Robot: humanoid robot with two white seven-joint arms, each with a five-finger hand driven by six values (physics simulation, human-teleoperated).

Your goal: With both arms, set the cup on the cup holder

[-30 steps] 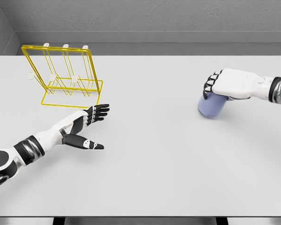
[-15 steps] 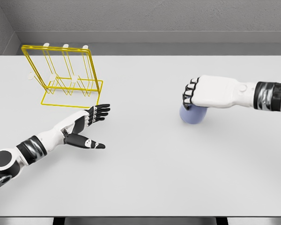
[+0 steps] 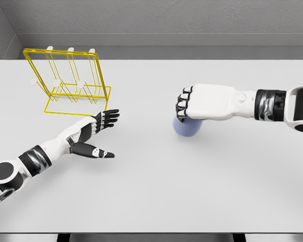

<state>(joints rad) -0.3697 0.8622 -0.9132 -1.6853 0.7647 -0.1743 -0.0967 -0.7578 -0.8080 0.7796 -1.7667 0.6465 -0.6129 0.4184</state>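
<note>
There is one blue cup (image 3: 187, 128), right of the middle. There is one yellow wire cup holder (image 3: 69, 82) at the upper left. There are two robot hands and one white table (image 3: 156, 186).

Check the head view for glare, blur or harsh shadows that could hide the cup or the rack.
Head view: even, soft light, no glare on the table; only faint shadows; the cup is sharp but partly covered by the right hand; the thin wires of the yellow rack look slightly jagged; the left hand is crisp.
</note>
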